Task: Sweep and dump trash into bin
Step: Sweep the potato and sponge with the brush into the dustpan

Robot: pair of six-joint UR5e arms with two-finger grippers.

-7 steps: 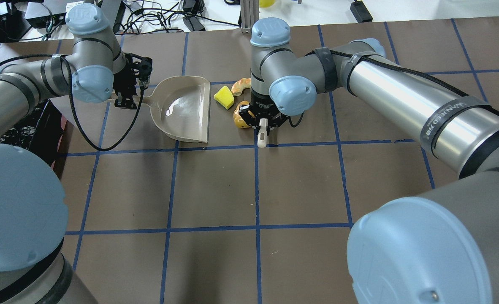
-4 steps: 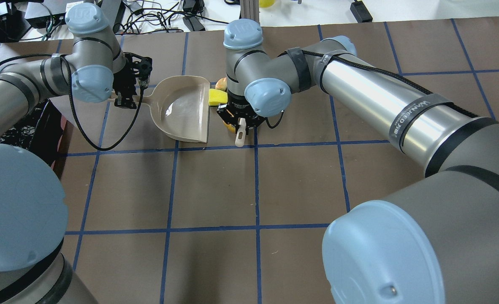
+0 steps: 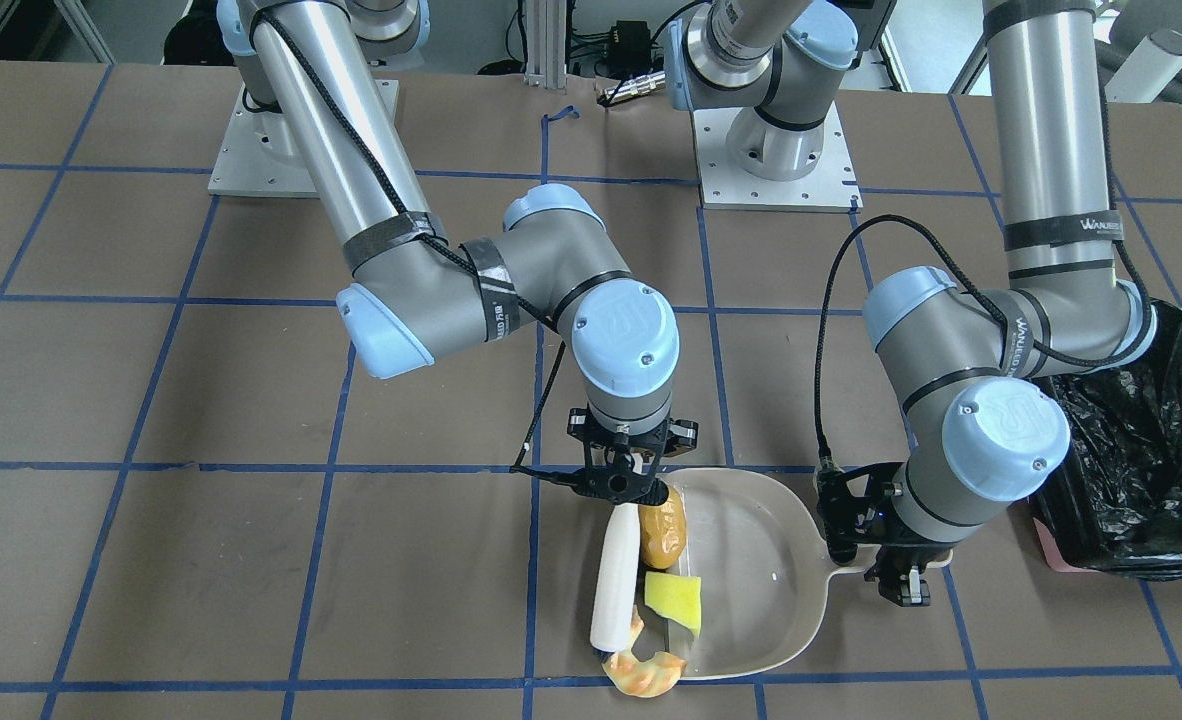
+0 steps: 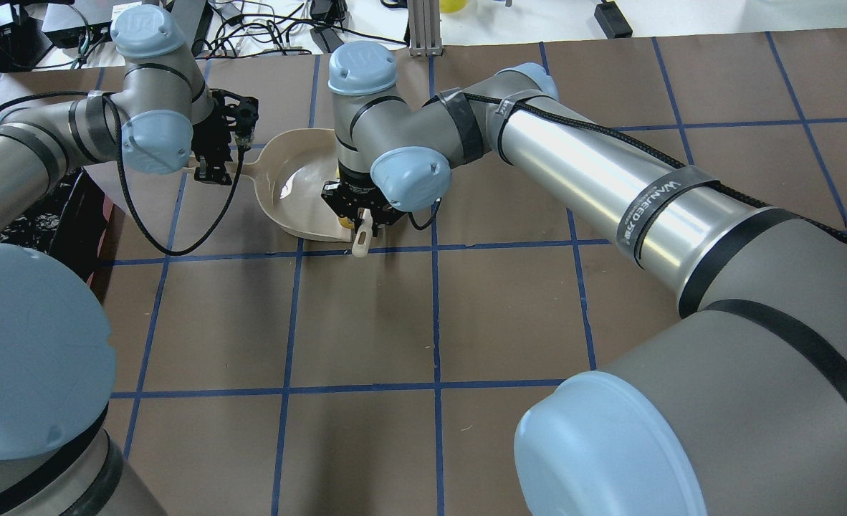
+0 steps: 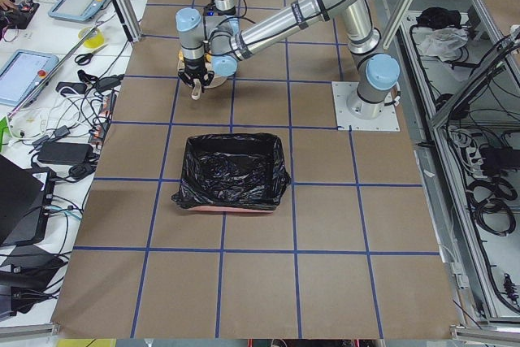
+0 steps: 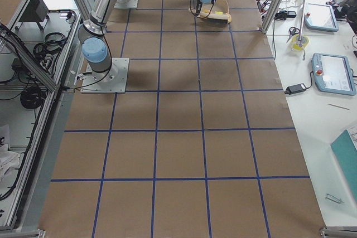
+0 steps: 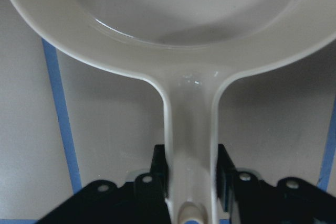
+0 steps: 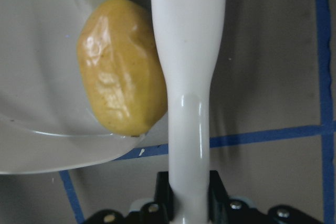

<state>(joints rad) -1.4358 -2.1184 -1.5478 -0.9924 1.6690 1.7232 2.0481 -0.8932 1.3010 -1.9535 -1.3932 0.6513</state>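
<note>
Lying on the flat front lip of the dustpan (image 3: 761,590), the golden-brown potato-like lump (image 3: 664,530) presses against the side of the white sweeping tool (image 3: 614,580). The tool runs along the lip's outer edge. The flat yellow wedge (image 3: 673,600) sits next along the same lip, partly over it and also touching the tool. The curved orange-cream croissant-like piece (image 3: 641,670) is at the corner of the lip, by the tool's tip. Most of it looks to be on the table (image 3: 151,400) beside the dustpan, and I cannot tell whether it overlaps the lip.

The right gripper (image 3: 623,487) points down over the opposite end of the lip, its two fingers closed tight on the tool's narrow handle. The left gripper (image 7: 190,169) is at the dustpan's handle, its fingers clamped against both sides of it, and the pan rests on the table's brown, blue-taped surface.

The bin (image 3: 1131,470) stands past the handle end of the dustpan, near it but not touching. It is lined with a crinkly black bag, and a pink edge shows at its base.
</note>
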